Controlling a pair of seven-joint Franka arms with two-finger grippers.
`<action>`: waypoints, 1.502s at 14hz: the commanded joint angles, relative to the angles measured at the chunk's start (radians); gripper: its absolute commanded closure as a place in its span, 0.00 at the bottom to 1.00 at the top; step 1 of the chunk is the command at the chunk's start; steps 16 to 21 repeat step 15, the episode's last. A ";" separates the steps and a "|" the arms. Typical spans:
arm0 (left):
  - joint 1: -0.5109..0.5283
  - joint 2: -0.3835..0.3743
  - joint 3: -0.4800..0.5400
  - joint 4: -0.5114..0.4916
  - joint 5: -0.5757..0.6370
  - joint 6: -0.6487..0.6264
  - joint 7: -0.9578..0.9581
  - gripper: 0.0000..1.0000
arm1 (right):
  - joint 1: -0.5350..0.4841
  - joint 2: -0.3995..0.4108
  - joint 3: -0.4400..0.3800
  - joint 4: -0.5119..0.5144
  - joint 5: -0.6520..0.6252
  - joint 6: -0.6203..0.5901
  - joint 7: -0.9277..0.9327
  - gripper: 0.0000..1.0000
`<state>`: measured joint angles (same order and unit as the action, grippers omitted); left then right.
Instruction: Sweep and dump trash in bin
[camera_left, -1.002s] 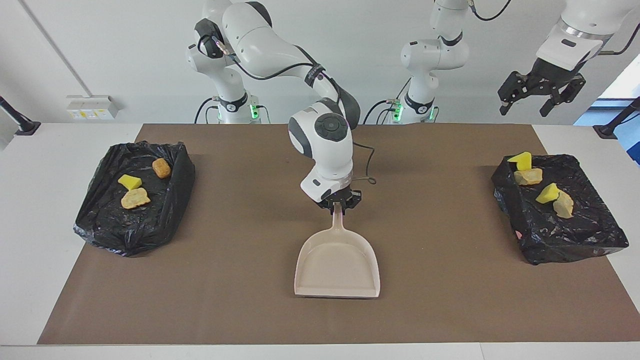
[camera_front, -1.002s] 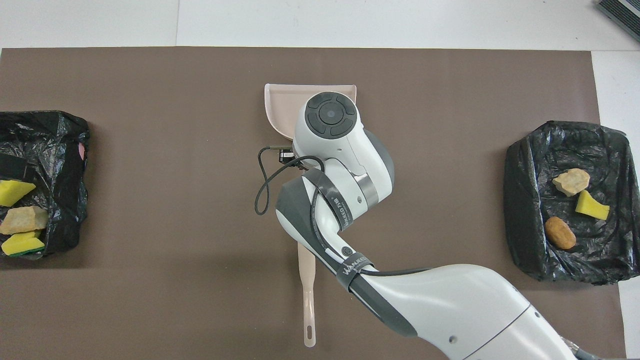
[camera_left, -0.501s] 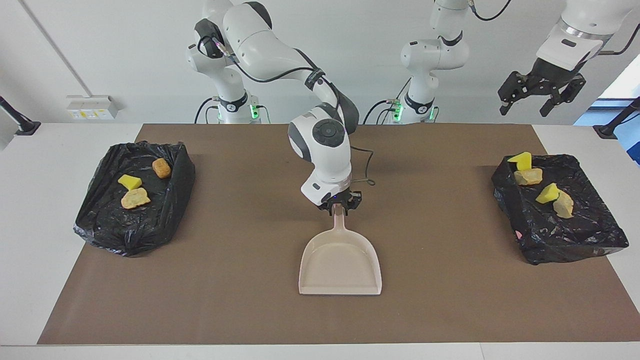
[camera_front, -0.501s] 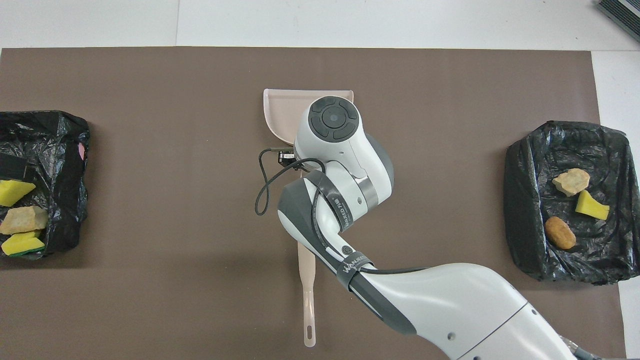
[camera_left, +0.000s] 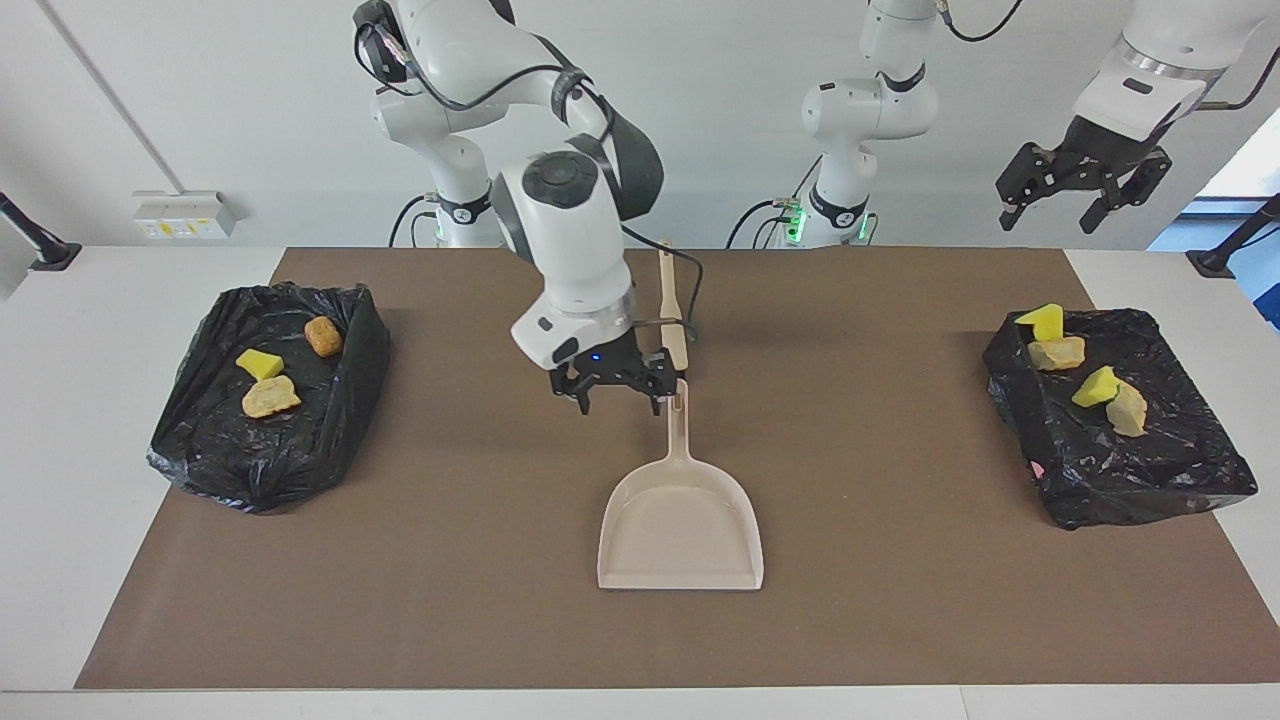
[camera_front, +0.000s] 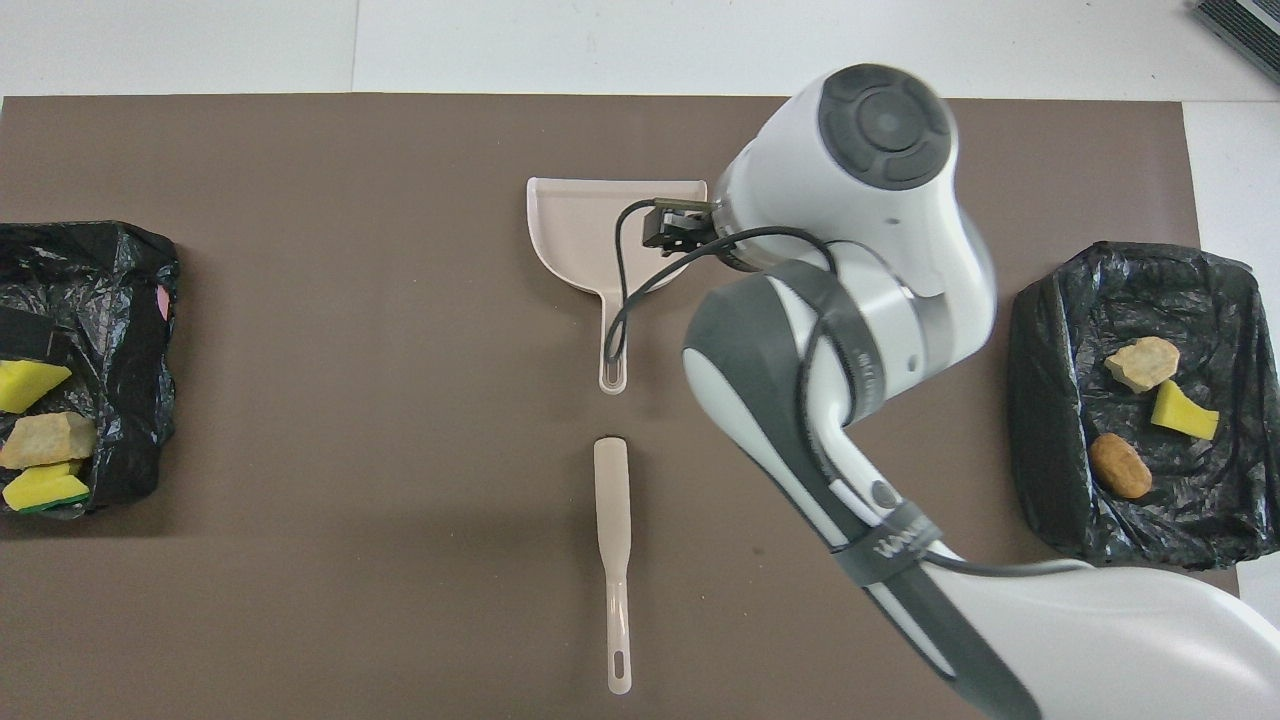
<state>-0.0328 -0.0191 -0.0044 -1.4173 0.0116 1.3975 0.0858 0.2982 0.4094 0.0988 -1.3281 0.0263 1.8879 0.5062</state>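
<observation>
The trash lies in two black-bag-lined bins. The bin (camera_left: 300, 450) at the right arm's end holds a yellow-green sponge chunk (camera_left: 259, 363), a tan piece (camera_left: 270, 397) and a brown nugget (camera_left: 323, 336). The bin (camera_left: 1150, 470) at the left arm's end holds several scraps, among them a sponge chunk (camera_left: 1042, 320) and a tan piece (camera_left: 1128, 408). The beige dustpan (camera_left: 680, 520) lies flat mid-mat, empty. My right gripper (camera_left: 617, 395) hovers open and empty beside the dustpan's handle (camera_left: 678, 420). My left gripper (camera_left: 1048, 215) waits open, high over the left arm's end.
A beige flat sweeper with a long handle (camera_front: 612, 540) lies on the brown mat (camera_front: 300, 400), nearer to the robots than the dustpan (camera_front: 580, 225). The bins also show in the overhead view (camera_front: 1050, 400) (camera_front: 120, 300). My right arm covers the mat between dustpan and bin.
My right gripper let go of the dustpan's handle, opened, rose and swung toward the right arm's end. The dustpan stays flat on the mat. The left arm has not moved.
</observation>
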 joint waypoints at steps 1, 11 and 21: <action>0.016 -0.010 -0.005 -0.002 -0.013 -0.015 0.015 0.00 | -0.112 -0.072 0.012 -0.028 0.001 -0.100 -0.139 0.00; 0.016 -0.019 -0.005 -0.015 -0.013 -0.018 0.015 0.00 | -0.508 -0.187 0.010 -0.111 -0.044 -0.305 -0.731 0.00; 0.016 -0.024 -0.003 -0.022 -0.013 -0.017 0.017 0.00 | -0.599 -0.216 0.009 -0.235 -0.108 -0.224 -0.868 0.00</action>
